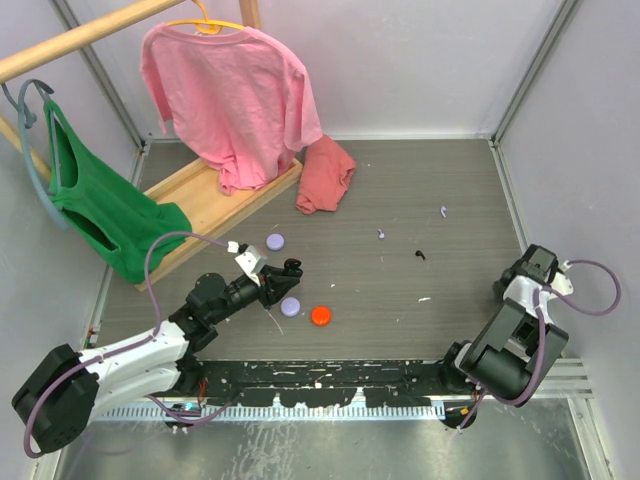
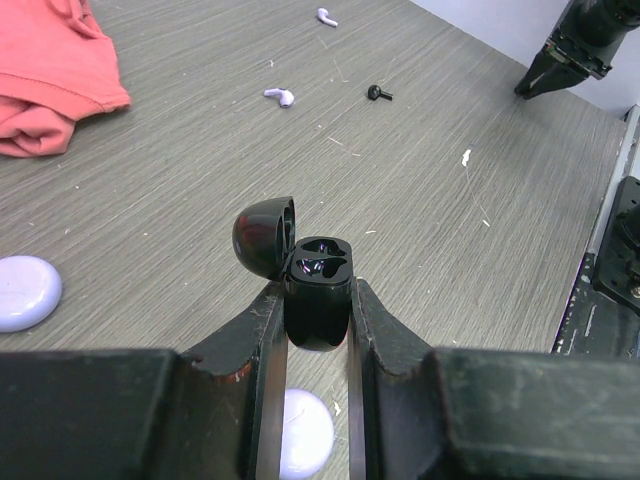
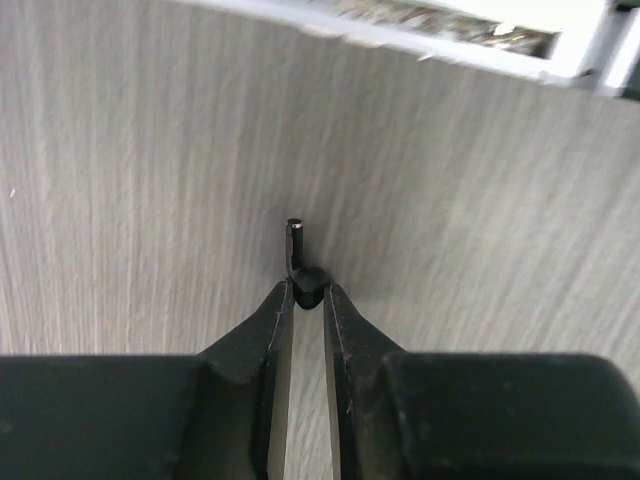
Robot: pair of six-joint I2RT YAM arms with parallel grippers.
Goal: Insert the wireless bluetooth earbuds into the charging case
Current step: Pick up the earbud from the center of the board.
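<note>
Two grips, one purpose: my left gripper clamped the opened charging case, cavity exposed to receive, while my right gripper pinched a black earbud, stem outward, ready for carrying across.

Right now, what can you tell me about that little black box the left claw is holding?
The black charging case is a small, glossy, rounded pod that looks like plastic. Its domed lid is swung open to one side, showing two dark earbud wells; whether they are filled is unclear. It stands upright, pinched on both sides by the left gripper, touching nothing else visible.
</note>
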